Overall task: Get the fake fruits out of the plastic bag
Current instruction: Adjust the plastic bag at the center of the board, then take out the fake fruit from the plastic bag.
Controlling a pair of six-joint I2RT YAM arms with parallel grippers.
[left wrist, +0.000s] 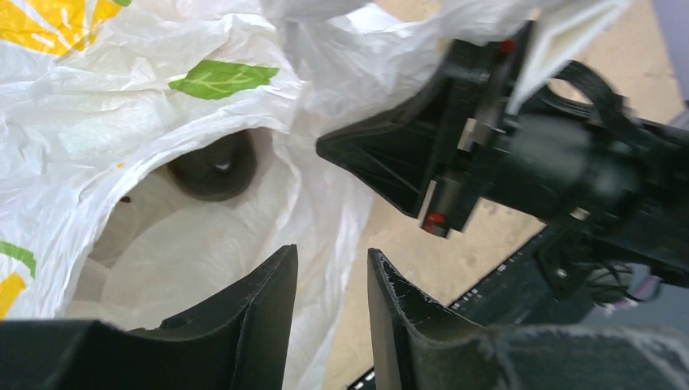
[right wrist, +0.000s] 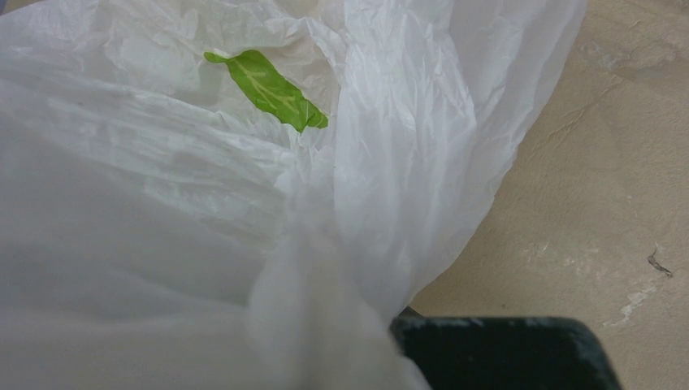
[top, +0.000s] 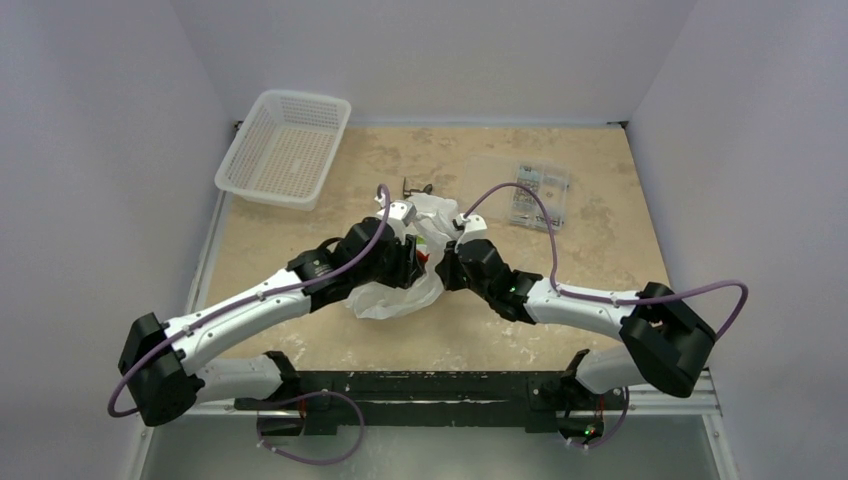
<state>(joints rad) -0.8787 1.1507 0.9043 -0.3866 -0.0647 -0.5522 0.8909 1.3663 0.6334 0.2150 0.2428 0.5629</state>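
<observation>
The plastic bag (top: 400, 295) lies crumpled at the table's middle, white with green and yellow prints. In the left wrist view its mouth (left wrist: 175, 122) gapes and one dark brown fake fruit (left wrist: 213, 165) rests deep inside; other fruits are hidden. My left gripper (left wrist: 331, 256) hovers at the bag's mouth (top: 405, 258), open by a narrow gap, with nothing between its fingers. My right gripper (left wrist: 325, 149) is shut on the bag's right rim (top: 443, 268). In the right wrist view the film (right wrist: 325, 268) bunches over one finger (right wrist: 504, 351).
A white mesh basket (top: 285, 148) stands at the back left. A clear flat box of small parts (top: 538, 195) lies at the back right. A small black hammer (top: 415, 187) lies just behind the bag. Grey walls close in the table on three sides.
</observation>
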